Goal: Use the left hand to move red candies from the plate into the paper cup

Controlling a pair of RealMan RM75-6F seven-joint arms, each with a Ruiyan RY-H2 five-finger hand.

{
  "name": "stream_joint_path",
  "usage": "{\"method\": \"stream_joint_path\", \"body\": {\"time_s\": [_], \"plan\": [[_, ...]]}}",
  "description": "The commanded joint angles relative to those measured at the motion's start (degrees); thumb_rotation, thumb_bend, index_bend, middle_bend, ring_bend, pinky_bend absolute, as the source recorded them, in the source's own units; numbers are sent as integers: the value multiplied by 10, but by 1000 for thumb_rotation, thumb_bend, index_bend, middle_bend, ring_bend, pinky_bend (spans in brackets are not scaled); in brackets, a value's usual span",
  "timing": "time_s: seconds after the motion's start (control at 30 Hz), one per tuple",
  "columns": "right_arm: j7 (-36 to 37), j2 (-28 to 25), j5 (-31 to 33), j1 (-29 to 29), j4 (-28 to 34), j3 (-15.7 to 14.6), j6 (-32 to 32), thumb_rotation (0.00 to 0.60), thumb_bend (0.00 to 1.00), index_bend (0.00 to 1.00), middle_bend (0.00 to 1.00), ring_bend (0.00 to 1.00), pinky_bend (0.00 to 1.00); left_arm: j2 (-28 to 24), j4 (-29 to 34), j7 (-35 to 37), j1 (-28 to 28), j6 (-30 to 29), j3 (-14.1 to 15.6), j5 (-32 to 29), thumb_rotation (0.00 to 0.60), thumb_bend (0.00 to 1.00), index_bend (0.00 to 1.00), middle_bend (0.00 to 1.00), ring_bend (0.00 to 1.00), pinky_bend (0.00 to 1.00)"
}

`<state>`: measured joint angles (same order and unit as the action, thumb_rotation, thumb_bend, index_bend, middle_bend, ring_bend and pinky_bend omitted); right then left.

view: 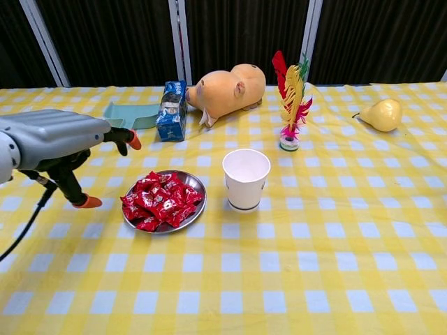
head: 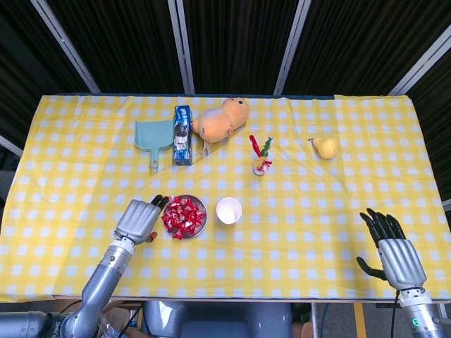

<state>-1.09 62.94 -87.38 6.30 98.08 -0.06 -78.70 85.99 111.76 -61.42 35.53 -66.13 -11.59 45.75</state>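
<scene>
Red candies (head: 182,215) (view: 159,200) are heaped on a round metal plate (head: 202,220) (view: 198,192) near the table's middle. Just right of it a white paper cup (head: 229,210) (view: 246,179) stands upright and looks empty. My left hand (head: 137,220) (view: 59,143) hovers at the plate's left edge, fingers apart and pointing toward the candies, holding nothing. My right hand (head: 394,256) hovers open near the front right corner of the table, seen only in the head view.
At the back stand a teal dustpan (head: 153,136) (view: 130,116), a blue carton (head: 182,134) (view: 170,110) and an orange plush toy (head: 221,120) (view: 229,88). A feather shuttlecock (head: 262,157) (view: 290,99) stands behind the cup. A yellow pear (head: 325,146) (view: 380,114) lies far right.
</scene>
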Motion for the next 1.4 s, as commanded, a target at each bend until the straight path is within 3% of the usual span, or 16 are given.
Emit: {"method": "stream_joint_path", "body": {"time_s": [0.03, 0.67, 1.0, 1.23, 1.4], "plan": [[1, 0, 0, 0, 0, 0, 0, 600, 341, 0, 0, 0, 0, 19, -13, -10, 17, -9, 0, -17, 600, 270, 142, 181, 785, 877], [15, -4, 6, 0, 3, 3, 1, 600, 341, 0, 0, 0, 0, 134, -128, -39, 114, -24, -5, -123, 600, 271, 181, 211, 785, 877], [16, -4, 5, 0, 4, 3, 0, 600, 341, 0, 0, 0, 0, 168, -173, -33, 137, -34, 5, -127, 600, 310, 315, 355, 796, 891], [17, -4, 6, 0, 5, 4, 1, 600, 341, 0, 0, 0, 0, 180, -200, -18, 143, -37, 10, -119, 600, 378, 449, 555, 808, 900], [18, -4, 7, 0, 5, 4, 1, 600, 341, 0, 0, 0, 0, 184, -208, -2, 145, -42, 9, -101, 600, 409, 489, 621, 813, 905]]}}
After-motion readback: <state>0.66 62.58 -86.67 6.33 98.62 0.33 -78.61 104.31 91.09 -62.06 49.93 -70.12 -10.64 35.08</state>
